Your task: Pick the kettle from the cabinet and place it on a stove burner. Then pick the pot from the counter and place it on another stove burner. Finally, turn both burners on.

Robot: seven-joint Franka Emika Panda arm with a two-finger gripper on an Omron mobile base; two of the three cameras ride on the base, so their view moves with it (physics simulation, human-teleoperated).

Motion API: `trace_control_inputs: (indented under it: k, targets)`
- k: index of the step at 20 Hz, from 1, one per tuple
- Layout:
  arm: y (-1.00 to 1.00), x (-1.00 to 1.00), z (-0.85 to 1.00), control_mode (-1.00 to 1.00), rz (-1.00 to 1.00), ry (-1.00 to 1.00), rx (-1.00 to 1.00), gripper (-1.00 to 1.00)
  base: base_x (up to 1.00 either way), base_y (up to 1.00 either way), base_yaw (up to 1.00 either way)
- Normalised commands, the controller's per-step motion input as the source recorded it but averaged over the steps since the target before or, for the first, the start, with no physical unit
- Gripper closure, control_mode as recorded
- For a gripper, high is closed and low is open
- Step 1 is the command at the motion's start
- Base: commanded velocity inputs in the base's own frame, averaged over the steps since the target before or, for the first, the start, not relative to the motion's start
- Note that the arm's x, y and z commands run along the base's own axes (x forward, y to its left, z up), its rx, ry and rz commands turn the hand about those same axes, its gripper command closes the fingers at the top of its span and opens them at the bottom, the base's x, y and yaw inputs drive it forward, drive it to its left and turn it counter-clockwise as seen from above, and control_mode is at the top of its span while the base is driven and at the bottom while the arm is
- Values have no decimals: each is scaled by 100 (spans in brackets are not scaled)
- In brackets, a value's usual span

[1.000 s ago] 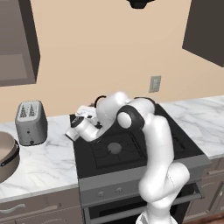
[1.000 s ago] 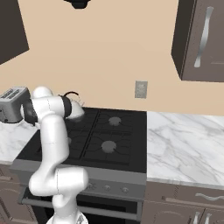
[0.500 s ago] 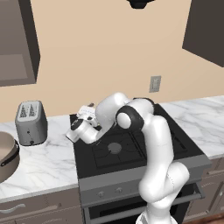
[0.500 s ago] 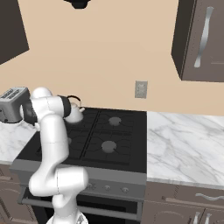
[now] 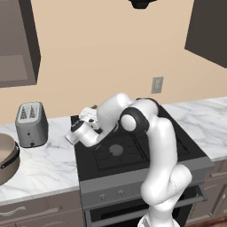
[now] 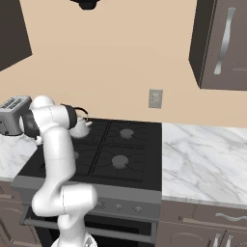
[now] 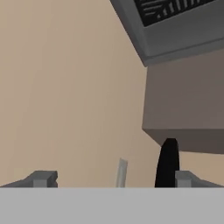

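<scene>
The kettle point(image 6: 81, 126) sits on the cooktop's point(image 6: 140, 166) rear burner at left centre of the right base view, partly behind the arm. The end effector point(image 7: 111, 179) stands wide apart, holding nothing. The pot point(image 5: 6, 156) rests on the counter point(image 5: 40, 166) at far left, near the toaster point(image 5: 31, 123).

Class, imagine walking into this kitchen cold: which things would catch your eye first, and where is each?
The white robot arm folds back over the black cooktop, its open gripper at the rear left burner. There sits the small white kettle. A grey toaster stands on the marble counter left of the stove.
</scene>
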Motion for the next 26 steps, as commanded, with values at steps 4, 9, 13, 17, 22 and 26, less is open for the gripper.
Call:
trace_control_inputs:
  k: [4, 9, 13, 17, 22, 26]
  targets:
    - [0, -7, 0, -100, -1, 0, 16, -100, 0, 0, 0]
    - [0, 0, 0, -100, 0, -1, 15, -100, 0, 0, 0]
    - [-4, 0, -1, -100, 0, -8, 9, -100, 0, 0, 0]
    - [-7, 0, -5, -100, 0, -12, 3, -100, 0, 0, 0]
    - [-8, 0, -9, -100, 0, -16, 0, -100, 0, 0, 0]
    - [-8, 0, -18, -100, 0, -18, -3, -100, 0, 0, 0]
